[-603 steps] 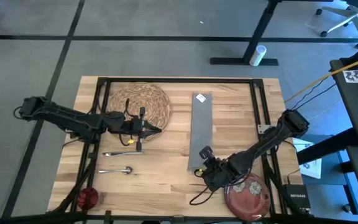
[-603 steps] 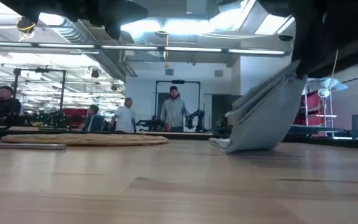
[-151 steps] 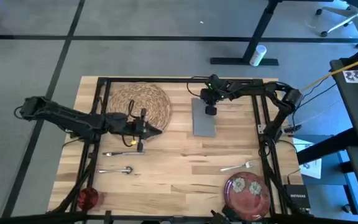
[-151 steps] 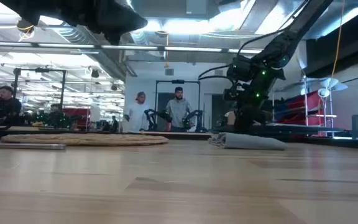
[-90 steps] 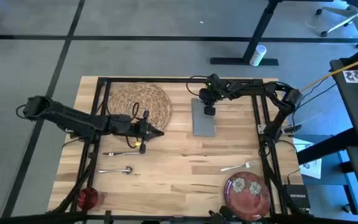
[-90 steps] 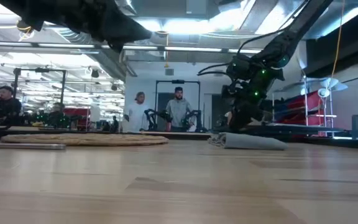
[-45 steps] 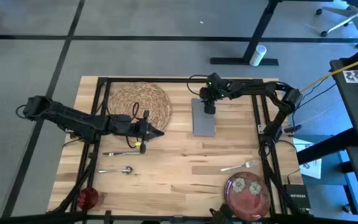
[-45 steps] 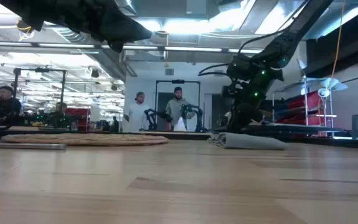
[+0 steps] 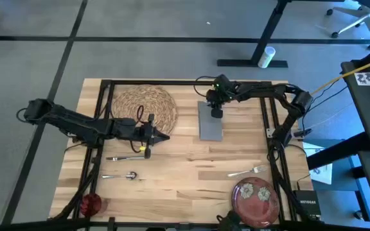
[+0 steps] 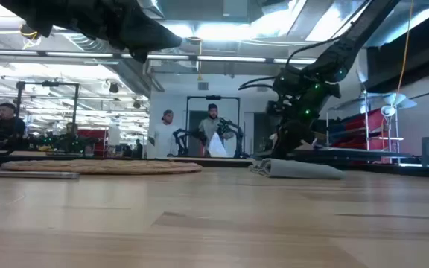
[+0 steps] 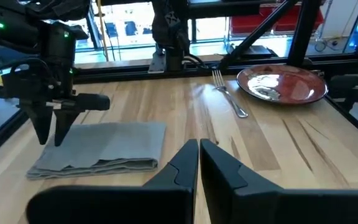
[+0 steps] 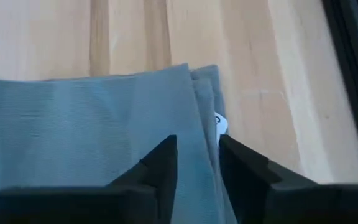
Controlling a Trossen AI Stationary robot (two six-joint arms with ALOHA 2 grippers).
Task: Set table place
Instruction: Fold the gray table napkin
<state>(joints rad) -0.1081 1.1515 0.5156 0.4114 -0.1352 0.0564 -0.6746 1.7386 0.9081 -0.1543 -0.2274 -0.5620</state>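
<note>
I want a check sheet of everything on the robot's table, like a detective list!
Surface: wooden table with a black frame.
Job's things: straw mat at the far left; folded grey napkin beside it; fork and red plate near right; knife, spoon and red cup near left. Nothing is on the mat.
Clutter: nothing seen.
Grippers: right gripper at the napkin's far end, slightly open; left gripper by the mat's near edge, shut, empty.
Cables: dark wires run along both arms; yellow cable off the table at right.
Surroundings: people stand far behind; white bottle on the floor.
</note>
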